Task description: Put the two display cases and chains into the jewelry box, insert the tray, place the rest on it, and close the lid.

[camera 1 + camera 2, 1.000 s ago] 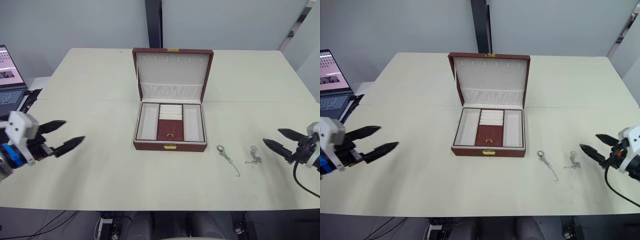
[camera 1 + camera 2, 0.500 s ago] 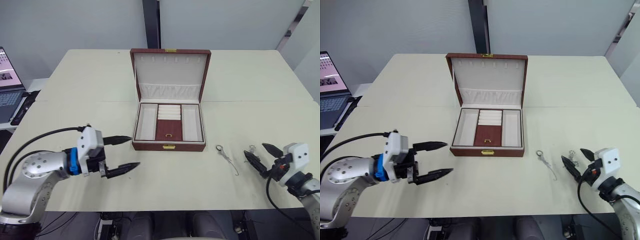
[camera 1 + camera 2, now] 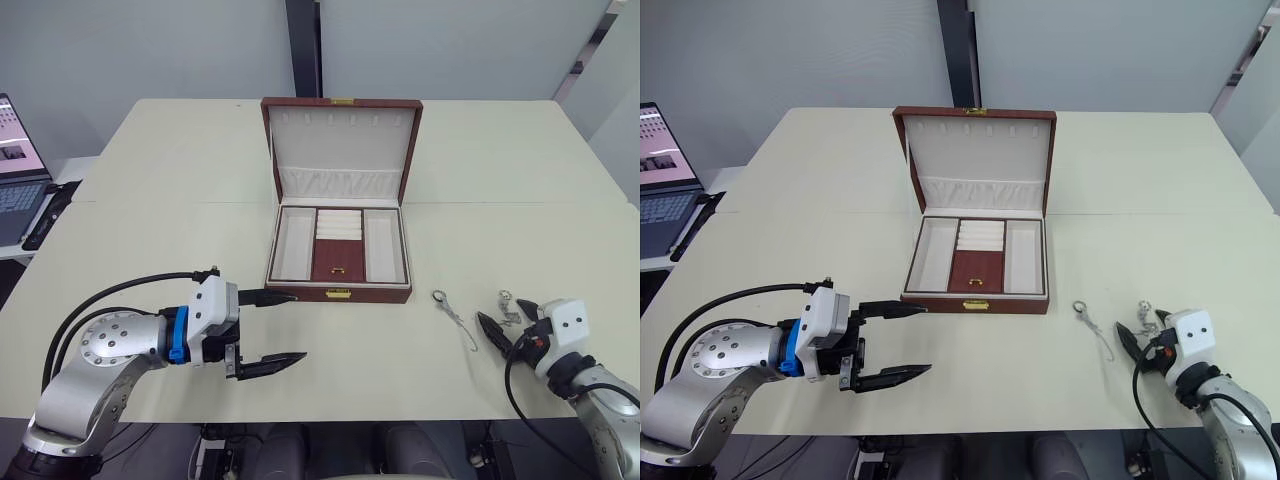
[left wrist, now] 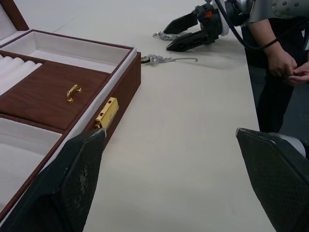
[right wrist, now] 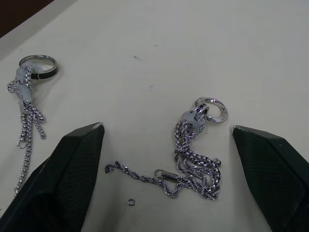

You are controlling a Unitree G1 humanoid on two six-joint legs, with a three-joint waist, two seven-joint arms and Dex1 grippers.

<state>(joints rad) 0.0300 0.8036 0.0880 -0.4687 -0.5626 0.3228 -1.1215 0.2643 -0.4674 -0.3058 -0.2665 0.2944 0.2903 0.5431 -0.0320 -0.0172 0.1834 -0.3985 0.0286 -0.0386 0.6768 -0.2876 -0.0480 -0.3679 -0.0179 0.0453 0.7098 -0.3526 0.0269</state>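
Nearest the robot, the left pincer (image 3: pixel 268 328) hangs over the front of the table (image 3: pixel 150 160) with its two black fingers spread wide and nothing between them; one fingertip points at the front left corner of the jewelry box (image 3: pixel 338 282). On the right, the right pincer (image 3: pixel 510 328) is low over the table, its fingers released and straddling the bunched chain (image 5: pixel 193 166), which lies loose between them with a silver ring at one end. Just beside it toward the box lies the second chain (image 3: pixel 455 317), stretched out, with a dark-banded ring (image 5: pixel 38 66) at its end. Both chains rest on bare table, well apart from the box front.

The jewelry box sits mid-table with its lid (image 3: pixel 342 148) standing upright. A brown tray with a small gold handle (image 4: pixel 73 92) lies in it between two white side compartments, with ring rolls behind it. A gold clasp (image 4: pixel 105 112) marks the front wall.

At the far left edge stands a laptop (image 3: pixel 14 170). In the left wrist view, a person's hands (image 4: pixel 285 62) show beyond the table edge.
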